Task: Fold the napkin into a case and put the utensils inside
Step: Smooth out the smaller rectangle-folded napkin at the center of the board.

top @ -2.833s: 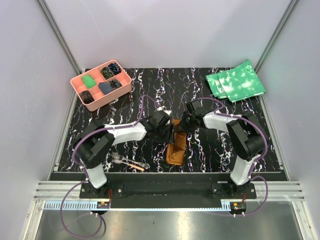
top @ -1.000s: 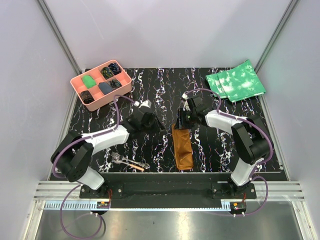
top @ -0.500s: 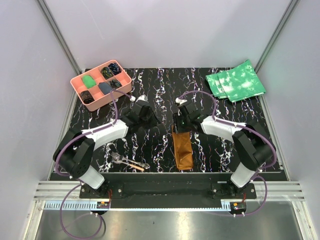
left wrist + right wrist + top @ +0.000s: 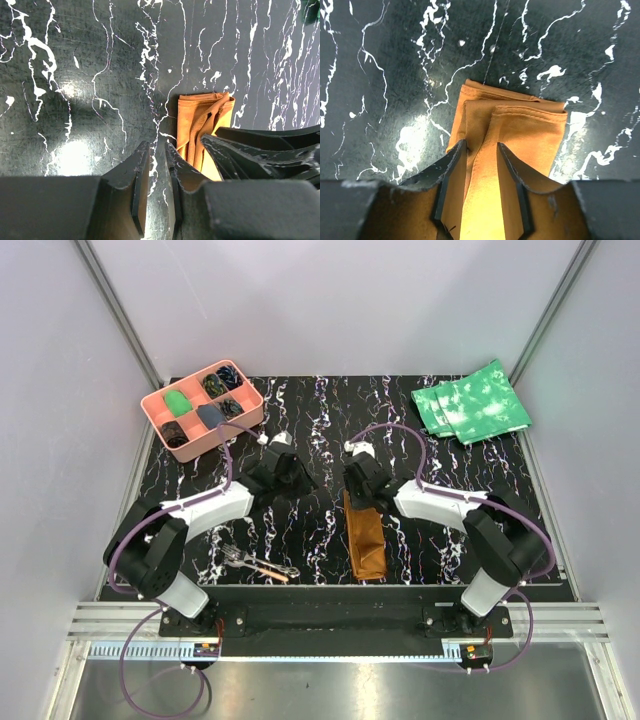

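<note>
Our right gripper (image 4: pixel 481 146) stands partly open astride the far end of the case (image 4: pixel 520 130), probably to press its folds flat; our left gripper (image 4: pixel 156 148), nearly closed and empty, hovers just beside it; the utensils (image 4: pixel 258 565) lie apart at left

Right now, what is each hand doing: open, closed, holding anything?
Left hand: slightly open, empty, beside the case.
Right hand: jaws apart astride the case's top fold; whether it grips cannot be told.
</note>
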`<state>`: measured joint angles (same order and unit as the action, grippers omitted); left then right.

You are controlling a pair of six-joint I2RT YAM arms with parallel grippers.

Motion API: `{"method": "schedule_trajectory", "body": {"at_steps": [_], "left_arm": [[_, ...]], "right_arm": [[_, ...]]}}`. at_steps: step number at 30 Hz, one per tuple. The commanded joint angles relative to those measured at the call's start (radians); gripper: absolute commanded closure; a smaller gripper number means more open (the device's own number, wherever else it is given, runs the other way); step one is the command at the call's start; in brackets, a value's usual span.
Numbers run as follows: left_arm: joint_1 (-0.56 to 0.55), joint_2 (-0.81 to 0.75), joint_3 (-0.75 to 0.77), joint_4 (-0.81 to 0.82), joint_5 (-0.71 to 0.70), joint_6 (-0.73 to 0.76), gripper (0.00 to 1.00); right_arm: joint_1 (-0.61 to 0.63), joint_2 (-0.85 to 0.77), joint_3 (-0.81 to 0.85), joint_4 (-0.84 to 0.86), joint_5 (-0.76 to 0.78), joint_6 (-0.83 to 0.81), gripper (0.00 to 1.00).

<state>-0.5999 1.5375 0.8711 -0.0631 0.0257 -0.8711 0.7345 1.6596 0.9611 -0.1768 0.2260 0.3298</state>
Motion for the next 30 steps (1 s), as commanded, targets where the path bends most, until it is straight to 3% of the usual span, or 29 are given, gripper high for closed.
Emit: {"method": "schedule_trajectory", "body": {"at_steps": [1, 16, 30], "left_arm": [[0.017, -0.043, -0.023, 0.06, 0.036, 0.014, 0.8], [0.038, -0.045, -0.055, 0.1, 0.068, 0.011, 0.8], [0.057, -0.042, -0.072, 0.121, 0.085, 0.011, 0.79]], "right_arm": [[0.028, 0.012, 0.038, 0.03, 0.062, -0.014, 0.59], [0.046, 0.08, 0.105, 0.031, 0.095, -0.011, 0.53], [0.078, 0.144, 0.133, -0.004, 0.159, -0.015, 0.64]]}}
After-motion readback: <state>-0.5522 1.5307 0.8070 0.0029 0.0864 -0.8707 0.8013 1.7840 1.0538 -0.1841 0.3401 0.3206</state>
